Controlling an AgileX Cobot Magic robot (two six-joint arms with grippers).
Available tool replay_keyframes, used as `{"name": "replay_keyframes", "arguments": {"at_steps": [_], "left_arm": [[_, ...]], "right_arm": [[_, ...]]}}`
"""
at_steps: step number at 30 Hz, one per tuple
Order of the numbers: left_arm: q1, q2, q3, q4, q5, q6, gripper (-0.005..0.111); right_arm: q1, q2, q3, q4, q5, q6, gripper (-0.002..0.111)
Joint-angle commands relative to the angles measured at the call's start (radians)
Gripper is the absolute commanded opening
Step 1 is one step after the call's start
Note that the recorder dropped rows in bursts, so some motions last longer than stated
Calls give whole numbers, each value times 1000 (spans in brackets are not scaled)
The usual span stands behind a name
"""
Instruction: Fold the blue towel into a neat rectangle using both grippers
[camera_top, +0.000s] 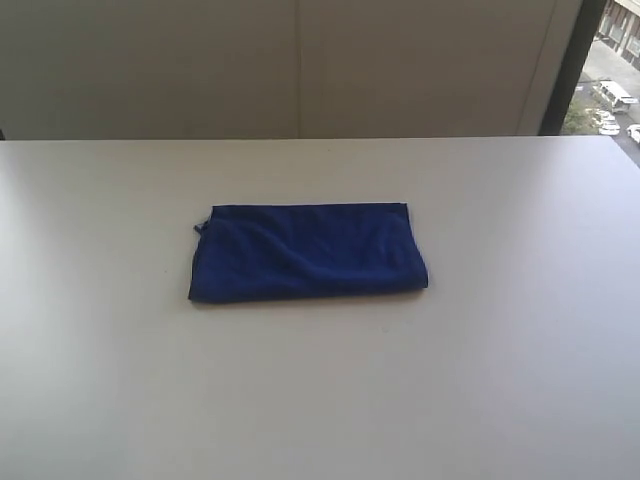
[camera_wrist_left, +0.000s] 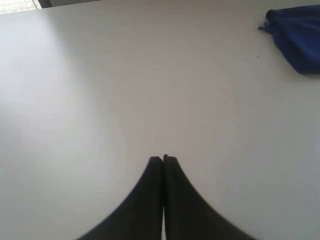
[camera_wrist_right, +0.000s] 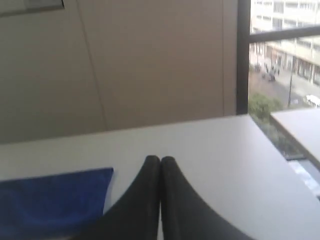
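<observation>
- White tabletop (camera_top: 110, 400) fills our exterior view, with a beige wall (camera_top: 200, 60) behind it and a window (camera_top: 612, 90) at two o'clock.
- We see the blue towel (camera_top: 305, 255) folded flat at the centre, a loose tip at its ten o'clock corner.
- Our left claw (camera_wrist_left: 163, 159) and right claw (camera_wrist_right: 160, 159) are both pressed closed, empty, clear of the towel.

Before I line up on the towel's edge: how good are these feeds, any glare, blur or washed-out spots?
Exterior view: even, soft light; the towel is clear enough, its creases dim. Left wrist view: a pale glare patch on the table, and the shut left pincer is a blurred black shape. Right wrist view: the window is washed out, the right pincer equally blurred.
</observation>
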Motion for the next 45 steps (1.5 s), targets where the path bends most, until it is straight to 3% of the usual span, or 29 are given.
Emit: {"name": "replay_keyframes", "arguments": {"at_steps": [1, 12, 23, 45], "left_arm": [[-3, -5, 5, 2, 1, 2, 0], [-3, -5, 5, 2, -4, 2, 0], [-3, -5, 5, 2, -4, 2, 0], [-3, -5, 5, 2, -4, 2, 0]], "right_arm": [[-41, -53, 59, -15, -72, -4, 0], [-137, -53, 308, -15, -76, -17, 0], [-22, -53, 312, -15, -38, -79, 0], [-20, -53, 312, -15, -38, -75, 0]]}}
